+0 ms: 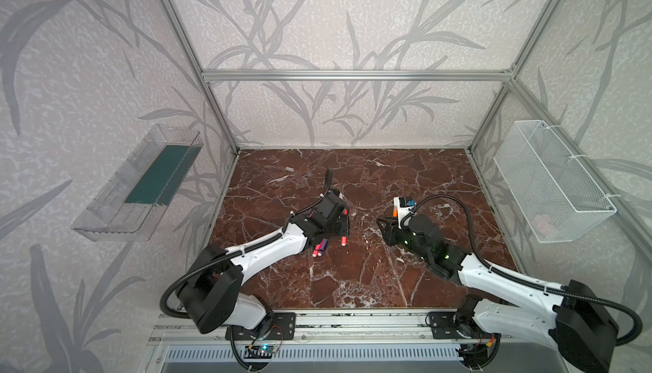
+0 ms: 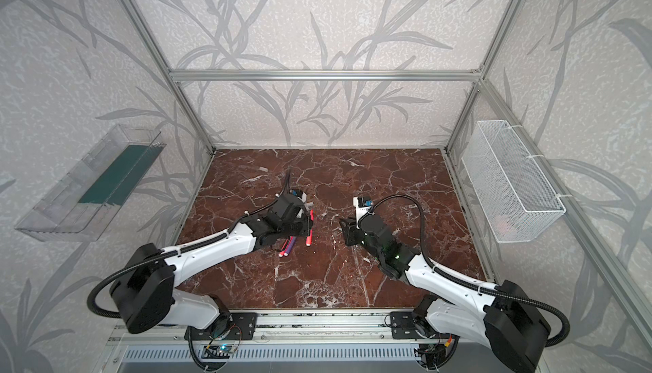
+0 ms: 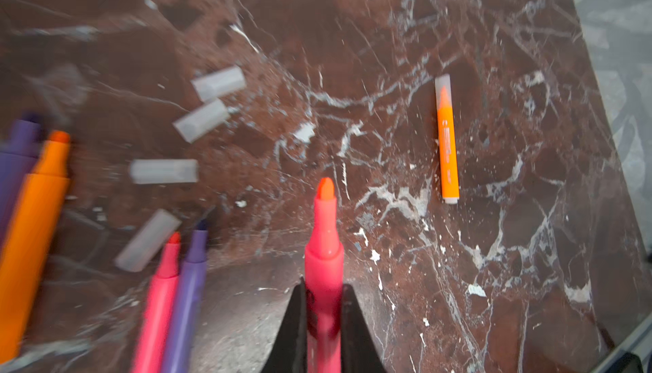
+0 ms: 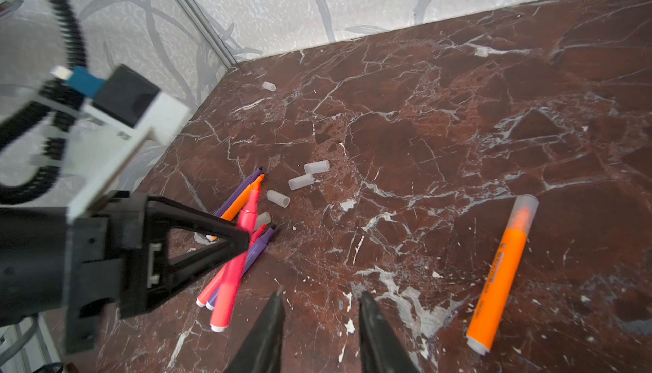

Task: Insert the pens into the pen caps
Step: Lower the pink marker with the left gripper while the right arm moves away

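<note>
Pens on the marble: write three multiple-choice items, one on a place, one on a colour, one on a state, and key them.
1. The capped orange pen lies:
A in the wire basket
B on the marble, apart from the other pens
C between the right jaws

2. The held pen in the left gripper is:
A purple
B orange
C pink-red

3. The right gripper is:
A shut on a cap
B open and empty
C shut on a pen

1 B: it lies flat by itself, clear of the cluster.
2 C: a pink-red barrel sits between the shut jaws.
3 B: the jaws stand apart with only marble between them.
</note>
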Available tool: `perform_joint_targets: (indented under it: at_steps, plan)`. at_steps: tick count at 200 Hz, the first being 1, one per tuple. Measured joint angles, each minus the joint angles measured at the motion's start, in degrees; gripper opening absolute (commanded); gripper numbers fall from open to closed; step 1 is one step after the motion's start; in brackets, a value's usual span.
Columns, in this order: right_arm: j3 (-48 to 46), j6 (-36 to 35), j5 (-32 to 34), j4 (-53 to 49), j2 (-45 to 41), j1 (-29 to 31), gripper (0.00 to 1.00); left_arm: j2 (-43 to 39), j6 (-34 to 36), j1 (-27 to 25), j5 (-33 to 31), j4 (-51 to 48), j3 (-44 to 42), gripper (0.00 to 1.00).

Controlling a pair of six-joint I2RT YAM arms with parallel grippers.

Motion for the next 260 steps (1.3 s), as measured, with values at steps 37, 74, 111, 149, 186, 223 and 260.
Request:
perform_joint_targets:
  at_steps: [37,74,111,149,186,223,260]
  plan:
    - [10.47,-4.09,-0.92,-1.07,10.08,-0.02,0.55,-10.6,0.37,7.82,-4.66,-2.8,-1.66,0.0]
    - [32.11,-11.23,-5.31,-5.27,27.17,-0.04,0.59,-17.84,0.33,22.32,-7.89,-6.58,-5.33,0.0]
    - [59.25,-21.07,-11.5,-12.15,46.56,-0.04,0.62,-18.95,0.37,31.76,-7.91,-7.28,-5.55,0.0]
    - [85.42,-29.22,-14.62,-24.79,62.73,-0.15,0.62,-9.18,1.07,34.73,-5.03,-6.71,-2.27,0.0]
    - [76.37,-28.39,-12.31,-25.42,58.21,-1.92,0.64,1.97,2.47,15.13,-4.98,-6.43,5.07,0.0]
    - [48.96,-21.03,-8.83,-17.09,41.31,-12.24,0.65,8.85,-1.31,1.88,-2.16,-2.91,5.6,0.0]
    - [36.89,-15.87,-2.64,-13.38,29.86,-17.97,0.65,19.78,-4.22,-3.54,-2.43,-3.13,11.17,0.0]
